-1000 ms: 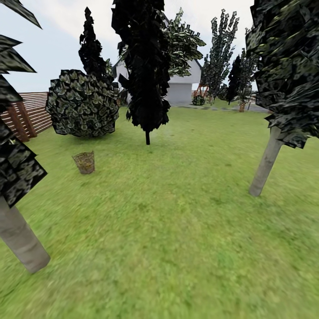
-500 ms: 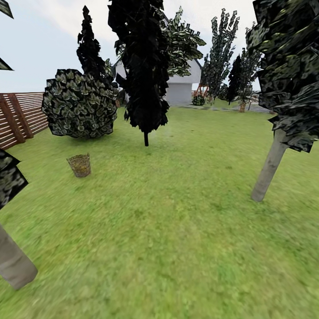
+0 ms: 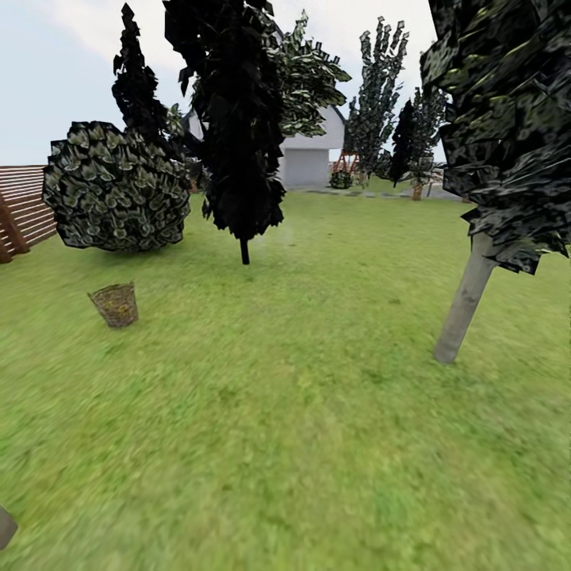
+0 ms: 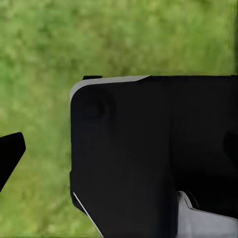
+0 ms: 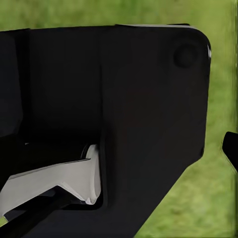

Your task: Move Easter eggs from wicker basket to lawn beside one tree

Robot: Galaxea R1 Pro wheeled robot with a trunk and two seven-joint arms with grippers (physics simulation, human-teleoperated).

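It was a home garden, outdoors under a pale sky. A mottled green lawn (image 3: 317, 412) spread in every direction. A brown slatted fence (image 3: 24, 210) closed it off at ten o'clock, and a white house (image 3: 305, 155) stood far back at twelve. A round bush (image 3: 115, 186), a dark conifer (image 3: 234, 119) and a pale-trunked tree (image 3: 464, 297) at two o'clock grew from the grass.

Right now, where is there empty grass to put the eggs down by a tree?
Bare lawn lies all round the pale tree trunk, and stretches wide between it and the wicker basket. It is more crowded behind the basket, by the round bush.
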